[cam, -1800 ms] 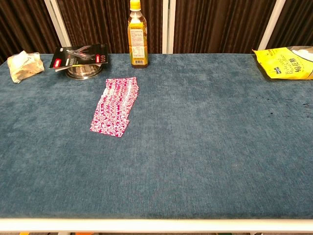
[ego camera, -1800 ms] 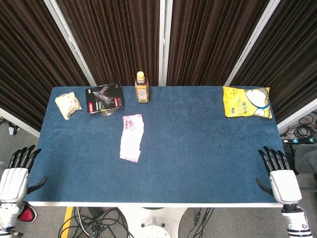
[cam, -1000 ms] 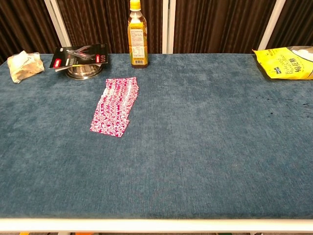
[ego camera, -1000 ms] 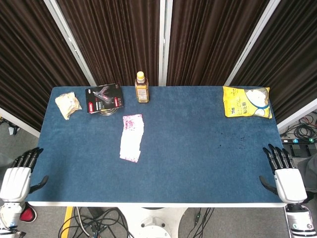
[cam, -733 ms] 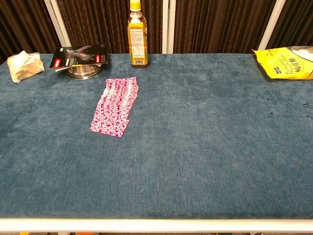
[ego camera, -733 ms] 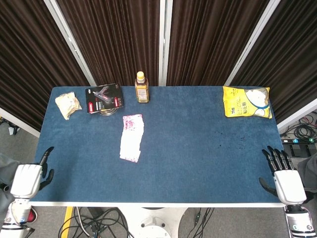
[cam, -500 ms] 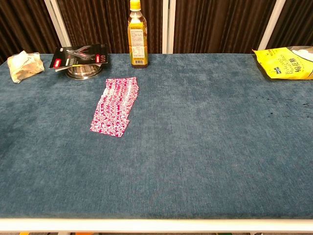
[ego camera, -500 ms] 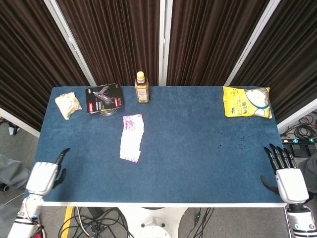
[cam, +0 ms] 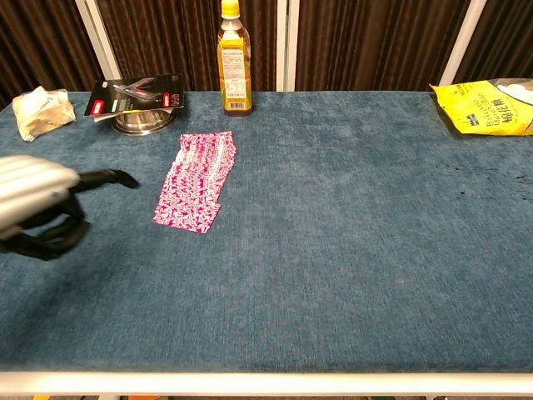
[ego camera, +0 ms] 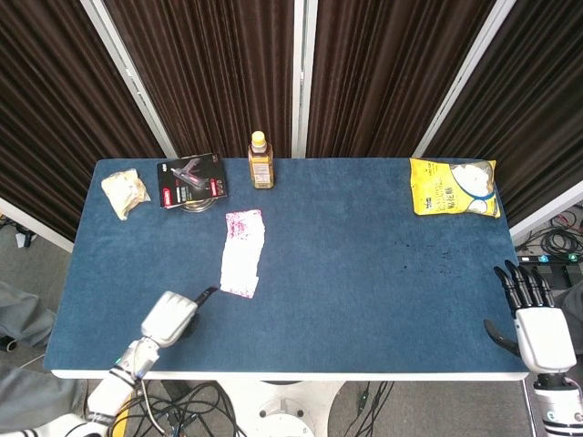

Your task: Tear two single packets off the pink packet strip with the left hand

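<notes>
one pink packet strip (ego camera: 243, 253) beyond left hand (ego camera: 170, 317)

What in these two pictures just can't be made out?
- Right hand: outside the chest view entirely.
- Left hand: cut by the chest view's left edge and blurred; finger pose unclear.
- Pink packet strip: packet count and tear lines too small in both views.
- Metal bowl: contents hidden under the black card.
- Bottle label: too small to read.
</notes>
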Controlling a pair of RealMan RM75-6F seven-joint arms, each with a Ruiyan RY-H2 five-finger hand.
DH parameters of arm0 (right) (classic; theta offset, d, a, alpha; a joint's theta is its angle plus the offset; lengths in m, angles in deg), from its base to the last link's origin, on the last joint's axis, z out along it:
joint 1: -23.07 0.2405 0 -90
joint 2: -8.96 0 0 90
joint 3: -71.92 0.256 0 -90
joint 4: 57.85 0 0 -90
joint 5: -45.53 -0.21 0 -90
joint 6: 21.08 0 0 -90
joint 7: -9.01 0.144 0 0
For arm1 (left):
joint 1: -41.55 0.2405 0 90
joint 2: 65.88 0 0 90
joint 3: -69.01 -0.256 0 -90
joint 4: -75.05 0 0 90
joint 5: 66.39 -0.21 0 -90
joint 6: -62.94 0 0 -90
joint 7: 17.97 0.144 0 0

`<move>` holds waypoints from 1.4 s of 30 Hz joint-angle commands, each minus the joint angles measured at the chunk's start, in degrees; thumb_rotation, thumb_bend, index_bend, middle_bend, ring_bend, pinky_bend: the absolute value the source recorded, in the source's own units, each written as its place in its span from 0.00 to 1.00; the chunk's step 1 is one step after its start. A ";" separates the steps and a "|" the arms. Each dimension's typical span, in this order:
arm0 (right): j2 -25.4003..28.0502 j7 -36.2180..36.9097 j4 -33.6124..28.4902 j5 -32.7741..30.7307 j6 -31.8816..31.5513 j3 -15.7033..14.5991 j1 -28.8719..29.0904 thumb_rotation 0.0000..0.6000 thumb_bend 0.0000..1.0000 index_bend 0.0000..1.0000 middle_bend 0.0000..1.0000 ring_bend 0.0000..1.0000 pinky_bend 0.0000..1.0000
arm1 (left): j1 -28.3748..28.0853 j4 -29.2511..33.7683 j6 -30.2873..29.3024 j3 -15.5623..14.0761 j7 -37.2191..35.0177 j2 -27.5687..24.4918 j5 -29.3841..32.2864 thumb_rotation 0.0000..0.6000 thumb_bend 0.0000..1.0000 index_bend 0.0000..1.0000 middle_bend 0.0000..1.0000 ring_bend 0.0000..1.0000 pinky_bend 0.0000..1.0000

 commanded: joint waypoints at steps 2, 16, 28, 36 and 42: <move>-0.22 0.03 0.19 0.15 0.06 -0.06 0.06 1.00 0.18 0.00 0.00 0.00 0.00 | -3.43 -2.62 3.19 1.35 5.54 4.54 3.32 1.00 0.59 0.14 0.85 0.86 0.84; 0.02 3.28 2.35 -0.94 -0.24 0.32 -0.46 1.00 0.20 0.00 0.00 0.00 0.00 | -10.76 -11.17 9.81 4.15 10.21 11.71 13.65 1.00 0.61 0.14 0.86 0.86 0.84; 0.00 5.05 3.61 -1.30 -0.28 0.48 -0.67 1.00 0.20 0.00 0.00 0.00 0.00 | -11.65 -12.28 9.17 1.72 11.46 11.53 17.97 1.00 0.62 0.14 0.87 0.86 0.84; -0.19 4.40 3.49 -1.36 0.25 0.35 -0.59 1.00 0.20 0.00 0.00 0.00 0.00 | -9.93 -8.34 5.81 -1.21 11.70 8.82 18.10 1.00 0.62 0.14 0.87 0.86 0.84; -0.56 3.81 3.19 -1.02 0.33 0.17 -0.53 1.00 0.20 0.00 0.00 0.00 0.00 | -8.77 -6.02 4.01 -2.80 11.50 6.10 18.52 1.00 0.62 0.14 0.87 0.86 0.84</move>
